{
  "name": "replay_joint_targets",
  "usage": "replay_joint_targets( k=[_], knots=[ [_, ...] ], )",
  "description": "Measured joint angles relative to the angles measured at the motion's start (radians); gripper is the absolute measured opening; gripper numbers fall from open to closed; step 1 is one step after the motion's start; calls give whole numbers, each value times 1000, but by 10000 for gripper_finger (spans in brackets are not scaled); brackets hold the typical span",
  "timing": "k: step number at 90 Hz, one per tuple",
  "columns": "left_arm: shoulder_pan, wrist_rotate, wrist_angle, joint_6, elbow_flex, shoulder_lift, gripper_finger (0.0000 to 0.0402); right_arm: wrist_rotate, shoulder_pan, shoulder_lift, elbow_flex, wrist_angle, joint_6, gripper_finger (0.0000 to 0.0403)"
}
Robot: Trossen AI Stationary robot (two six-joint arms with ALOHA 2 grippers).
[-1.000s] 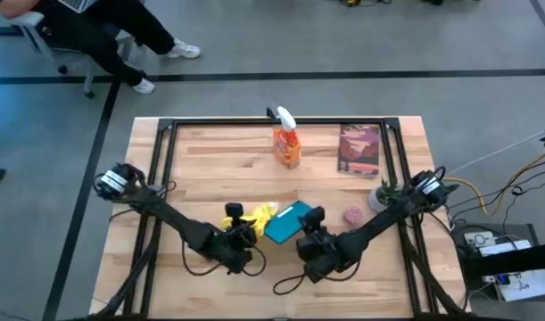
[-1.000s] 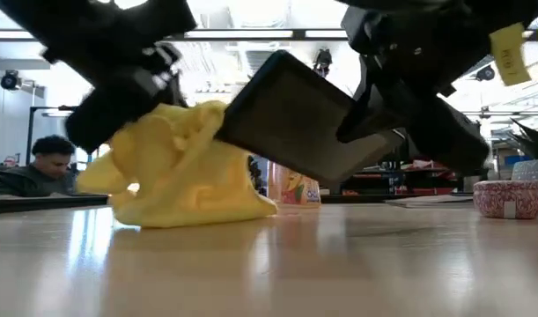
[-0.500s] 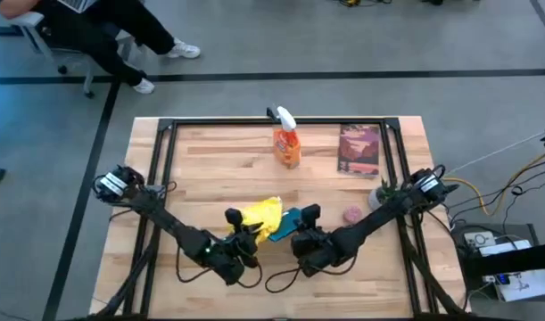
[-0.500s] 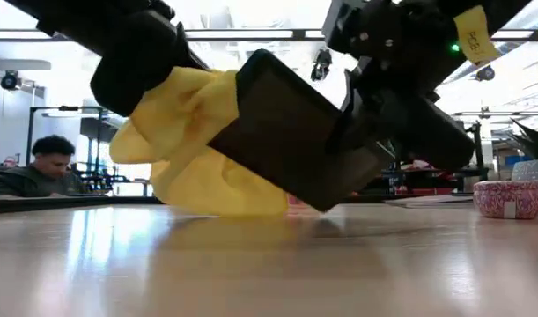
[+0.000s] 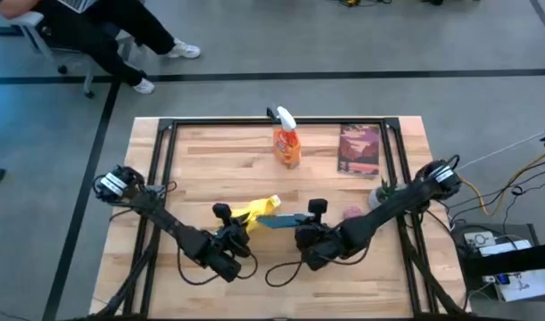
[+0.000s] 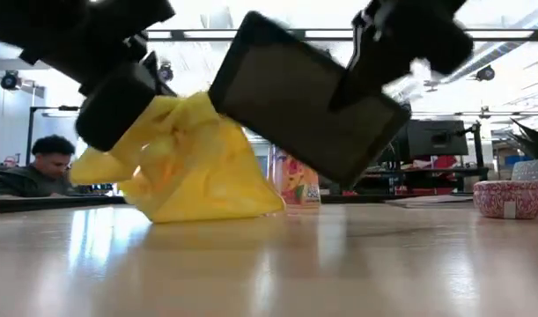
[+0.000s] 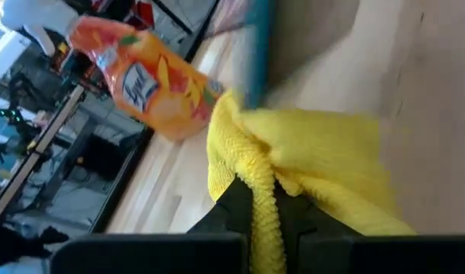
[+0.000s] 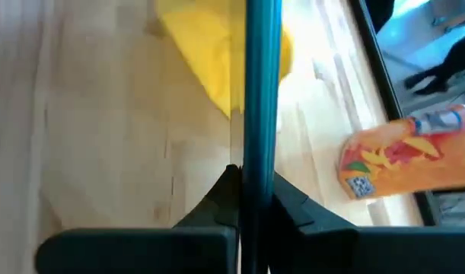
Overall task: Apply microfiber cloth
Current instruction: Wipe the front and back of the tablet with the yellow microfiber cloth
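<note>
The bright yellow microfiber cloth [image 5: 255,210] [image 6: 201,167] is bunched up near the table's front middle, its lower folds resting on the wood. My left gripper [image 5: 231,230] [image 7: 264,217] is shut on it. Just to its right, the black tablet with a teal back [image 5: 286,219] [image 6: 309,97] is raised and tilted, nearly edge-on from above. My right gripper [image 5: 311,228] [image 8: 256,190] is shut on it. The cloth's upper part lies close against the tablet's lower left edge; I cannot tell whether they touch. My left gripper pinches a bunched fold of several layers [image 7: 262,199] at the cloth's near-left side between its two fingers. The fingers slant down from the table's near left. The cloth bulges beyond the fingers, and its bottom [image 6: 207,210] rests on the table. My right gripper pinches the tablet's edge [image 8: 259,156] on its right side, one finger on each face. The fingers [image 8: 226,192] come from the table's near right. The tablet is lifted clear of the table, tilted with its upper end toward the left.
An orange spray bottle [image 5: 287,147] stands at the far middle and a book [image 5: 359,150] lies at the far right. A pink jar [image 5: 352,214] [image 6: 510,197] and a small potted plant [image 5: 384,192] stand right of the tablet. A person [image 6: 41,165] sits beyond the table.
My right gripper has raised the tablet and turned it on edge, so from above its teal back has narrowed to a thin strip. My left gripper has kept hold of the cloth; the cloth's bottom still rests on the wood, beside the tablet.
</note>
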Motion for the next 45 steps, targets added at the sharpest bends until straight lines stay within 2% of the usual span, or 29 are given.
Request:
replay_joint_targets(
  k=[9,23,39,45],
  knots=[
    [-7,0,-63,-50,0,0,0,-109,-31,-49,1,-26,78,9],
    [-22,25,-175,-129,0,0,0,-437,-127,-96,-3,-57,193,9],
    [-41,61,-272,-219,0,0,0,-838,-254,-88,-8,-48,156,9],
    [-48,63,-275,-233,0,0,0,-960,-300,-73,-13,-31,121,9]
  ],
)
